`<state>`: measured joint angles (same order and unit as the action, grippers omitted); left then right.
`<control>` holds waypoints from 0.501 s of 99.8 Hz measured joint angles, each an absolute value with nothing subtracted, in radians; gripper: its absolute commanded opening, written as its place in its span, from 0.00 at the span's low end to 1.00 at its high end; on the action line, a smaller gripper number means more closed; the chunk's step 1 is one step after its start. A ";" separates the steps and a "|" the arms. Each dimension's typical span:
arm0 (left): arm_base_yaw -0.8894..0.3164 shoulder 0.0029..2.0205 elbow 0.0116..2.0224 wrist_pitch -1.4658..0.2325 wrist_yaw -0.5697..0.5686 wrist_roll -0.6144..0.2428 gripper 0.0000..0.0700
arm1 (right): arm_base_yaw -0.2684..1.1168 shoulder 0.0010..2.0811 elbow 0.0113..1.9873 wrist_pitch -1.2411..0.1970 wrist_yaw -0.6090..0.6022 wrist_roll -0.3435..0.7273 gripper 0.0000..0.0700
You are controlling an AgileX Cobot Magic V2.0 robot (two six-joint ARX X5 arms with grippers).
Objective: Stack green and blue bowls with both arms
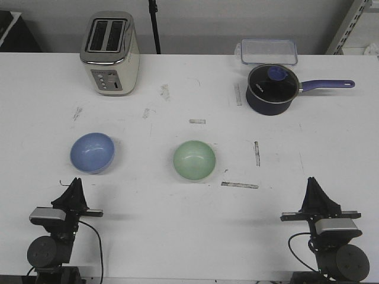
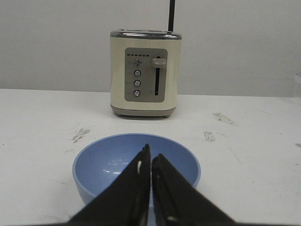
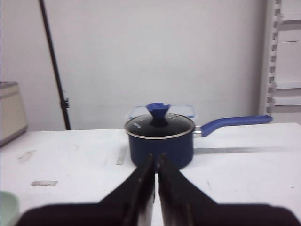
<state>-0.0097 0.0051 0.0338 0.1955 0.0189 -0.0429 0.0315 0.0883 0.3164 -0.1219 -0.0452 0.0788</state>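
Well, the smooth periwinkle-blue bowl point(image 1: 92, 152) sits left of centre, the pale mint-green bowl point(image 1: 194, 160) mid-frame, well apart. Left gripper point(image 1: 75, 182) and right gripper point(image 1: 312, 182), bottom corners, fingers pressed together, empty.

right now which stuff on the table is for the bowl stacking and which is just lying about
For the job:
- blue bowl
- green bowl
- left gripper, shut
- right gripper, shut

Just lying about:
- toaster
- navy saucepan with its lid
- clear lidded container behind the saucepan
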 measured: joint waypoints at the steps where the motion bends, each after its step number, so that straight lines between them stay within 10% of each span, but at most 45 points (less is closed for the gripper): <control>1: -0.010 0.005 0.034 0.196 0.019 -0.043 0.00 | 0.036 0.088 0.316 -0.122 -0.042 0.079 0.01; 50: -0.010 0.005 0.034 0.196 0.019 -0.043 0.00 | 0.056 0.086 0.316 -0.122 -0.026 0.078 0.01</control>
<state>-0.0097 0.0051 0.0338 0.1955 0.0189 -0.0429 0.0563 0.0864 0.3164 -0.1219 -0.0261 0.0780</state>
